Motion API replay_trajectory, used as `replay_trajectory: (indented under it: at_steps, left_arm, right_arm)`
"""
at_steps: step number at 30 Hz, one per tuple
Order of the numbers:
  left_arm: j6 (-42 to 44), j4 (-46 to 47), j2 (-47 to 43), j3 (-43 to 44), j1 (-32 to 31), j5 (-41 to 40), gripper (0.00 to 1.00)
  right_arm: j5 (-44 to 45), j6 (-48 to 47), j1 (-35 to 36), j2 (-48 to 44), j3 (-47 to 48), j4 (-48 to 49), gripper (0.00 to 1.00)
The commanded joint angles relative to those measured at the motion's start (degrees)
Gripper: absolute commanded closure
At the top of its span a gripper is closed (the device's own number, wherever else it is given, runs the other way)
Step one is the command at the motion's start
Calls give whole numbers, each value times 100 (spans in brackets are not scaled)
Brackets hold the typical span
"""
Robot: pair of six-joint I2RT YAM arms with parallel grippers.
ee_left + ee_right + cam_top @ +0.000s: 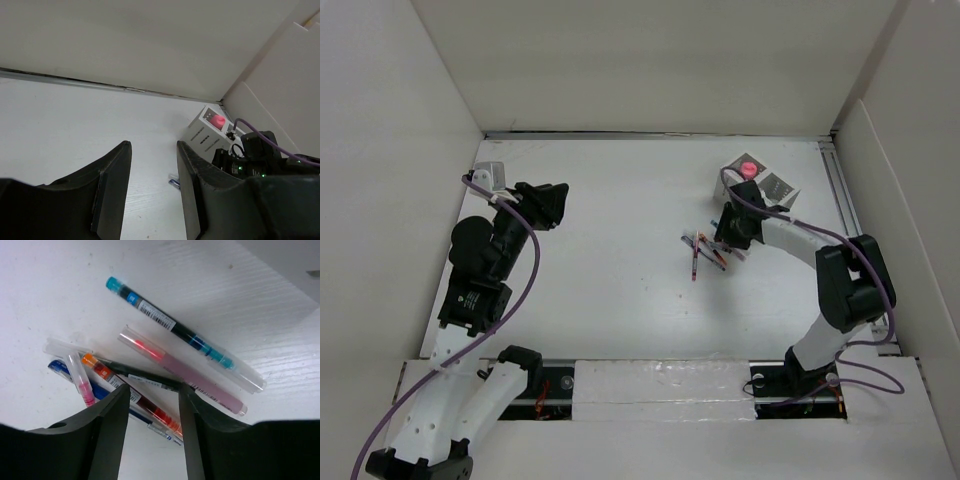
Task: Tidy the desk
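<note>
The desk (620, 190) is a flat white tabletop with white walls around it. A loose pile of several pens (703, 252) lies right of centre. My right gripper (730, 238) is open and hangs just over the pile. In the right wrist view its jaws (154, 391) straddle an orange-red pen (107, 374) and a black pen (145, 380). A pink pen (190, 375) and a teal pen (175, 327) lie beyond them. My left gripper (548, 205) is open and empty at the far left; it also shows in the left wrist view (153, 147).
A small white organizer box (768, 186) with a pink round thing (748, 167) on top stands at the back right, close behind my right wrist; it also shows in the left wrist view (202, 134). A metal rail (841, 195) runs along the right edge.
</note>
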Motion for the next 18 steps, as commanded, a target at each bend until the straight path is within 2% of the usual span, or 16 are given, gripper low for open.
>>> replay_trajectory:
  at_steps: [1,7,8,13,18]
  left_arm:
    - [7,219,-77,-18,30,68,63]
    - [6,228,-95,-26,30,85,63]
    - [-2,236,-103,-26,30,103,63]
    - [6,236,-112,-44,30,85,63]
    - [6,228,-156,-35,30,77,63]
  right_arm:
    - [739,41,309,-122,-44,-113,51]
    - [845,33,310,71,51,-17,34]
    - [889,6,310,202,217,-77,28]
    - [1100,-64,362,537,561,-288,30]
    - [1048,-126,547,862,904,-579,44]
